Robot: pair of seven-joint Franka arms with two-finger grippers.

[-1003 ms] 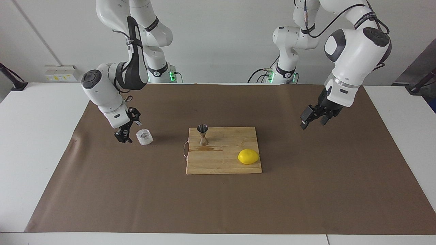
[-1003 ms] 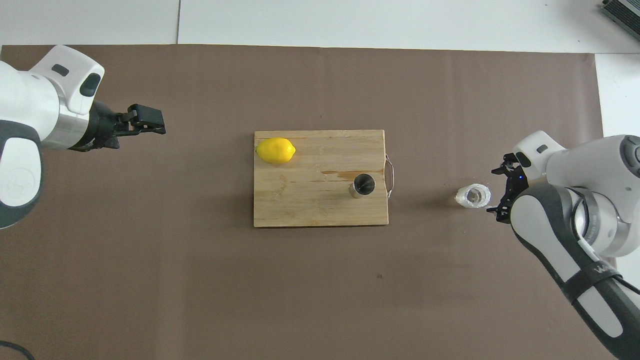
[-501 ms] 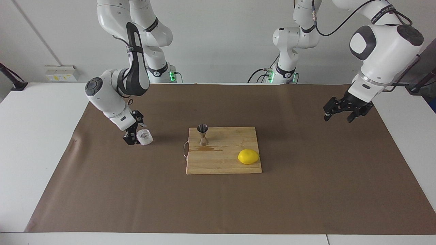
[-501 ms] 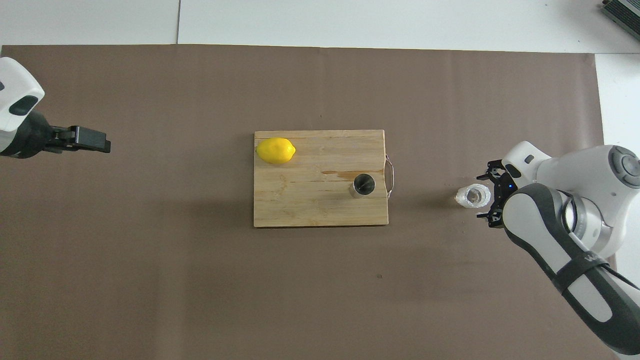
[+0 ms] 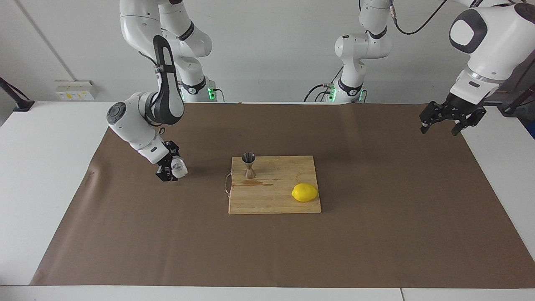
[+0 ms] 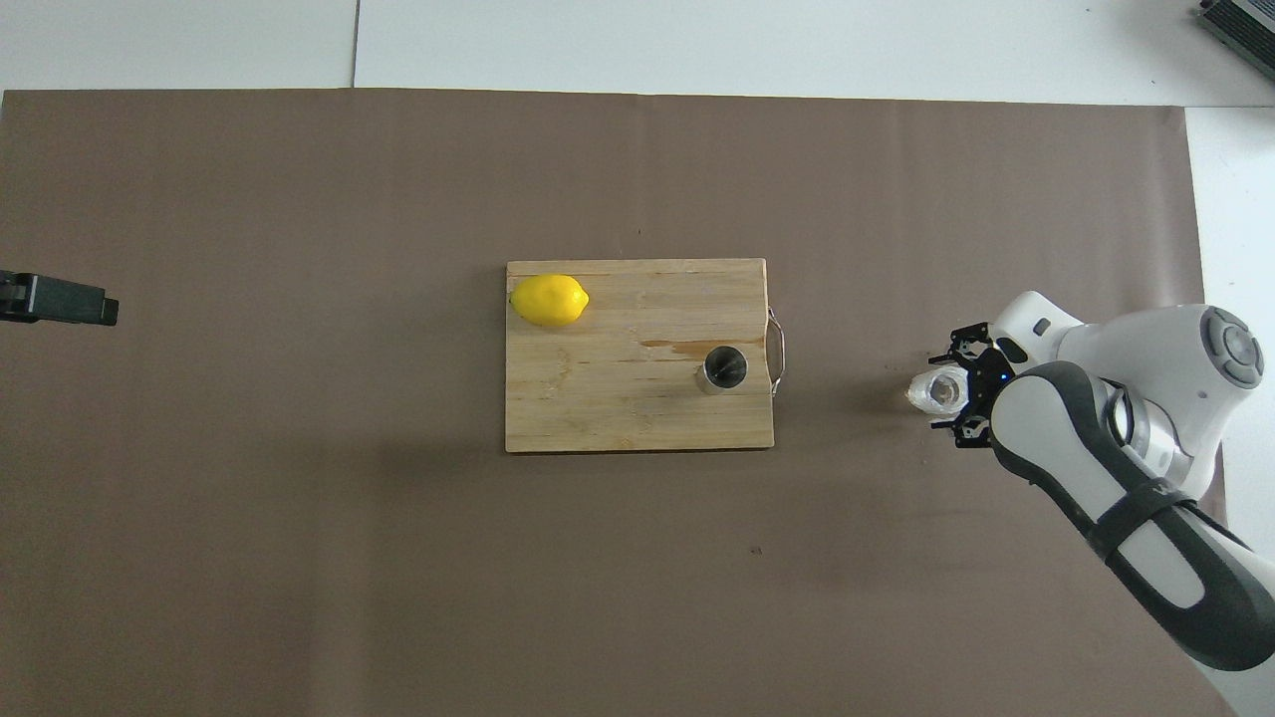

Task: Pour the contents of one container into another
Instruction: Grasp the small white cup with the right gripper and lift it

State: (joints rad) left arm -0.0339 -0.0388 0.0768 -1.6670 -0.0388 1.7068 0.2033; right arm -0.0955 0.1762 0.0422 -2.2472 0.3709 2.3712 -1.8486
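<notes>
The right claw (image 5: 169,170) is down at the glass cup (image 5: 179,167), which stands on the bench toward the right arm's end of the cutting board (image 5: 274,184); its fingers look spread around the cup, not yet clenched; I judge it should close squarely on the walls and lift level before tilting over the jigger (image 5: 249,164) on the board. The right arm bends low from its base, wrist angled down; the left claw (image 5: 451,119) is moving away spread, raised over the bench edge well clear of the board.

The right gripper (image 5: 169,169) is held low at the right arm's end of the bench, wrist angled down, fingers (image 6: 958,342) spread apart. The left gripper (image 5: 446,121) is raised over the left arm's end (fingers parted, pointing down).
</notes>
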